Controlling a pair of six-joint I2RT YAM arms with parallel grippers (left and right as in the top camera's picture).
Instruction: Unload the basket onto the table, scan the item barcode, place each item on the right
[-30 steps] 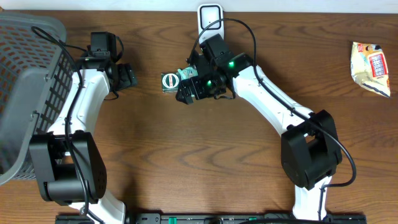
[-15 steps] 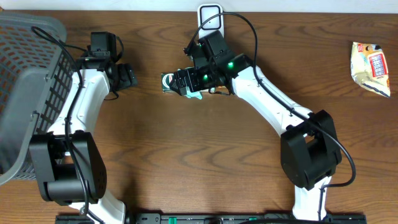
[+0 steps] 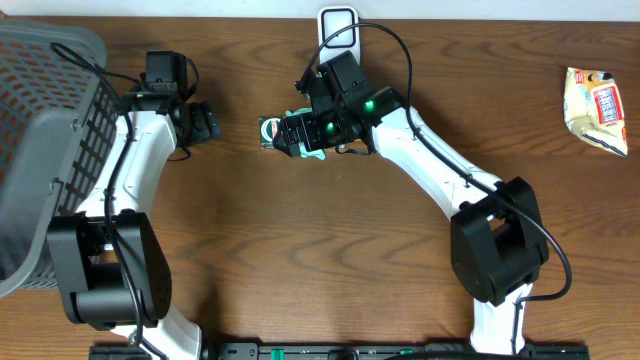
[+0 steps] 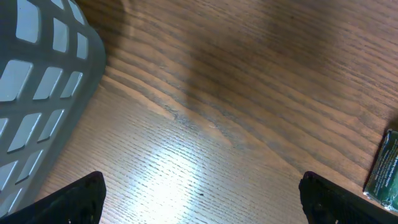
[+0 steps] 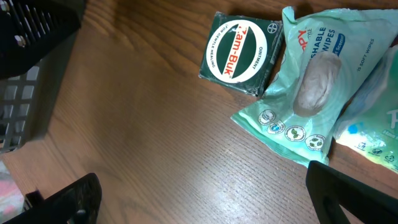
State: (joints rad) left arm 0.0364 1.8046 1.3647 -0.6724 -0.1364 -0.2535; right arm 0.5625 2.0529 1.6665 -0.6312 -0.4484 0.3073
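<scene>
Overhead view: the right pincer (image 3: 300, 136) hangs over the middle of the brown wooden worktop (image 3: 300, 260) with its fingers spread wide and nothing between them. The dark green square ointment box (image 3: 270, 130) lies flat just left of it, and a bit of the mint-green soft pack of wipes (image 3: 313, 153) pokes out from under it on the near side. The left pincer (image 3: 205, 122) is also wide apart and empty, left of the box and clear of it, next to the grey plastic mesh basket (image 3: 40, 120). A white scanner stand (image 3: 338, 25) sits at the far edge and a cream snack packet (image 3: 595, 108) is far right.

Left wrist: left pincer (image 4: 199, 196) splayed over bare wood, basket (image 4: 37, 93) at left, and the box's edge (image 4: 385, 168) just peeking in at right.

Right wrist: right pincer (image 5: 211, 199) gaping, only wood between the tips. The box (image 5: 239, 53) lies label up beyond them, right against the wipes pack (image 5: 305, 99) on its right.
</scene>
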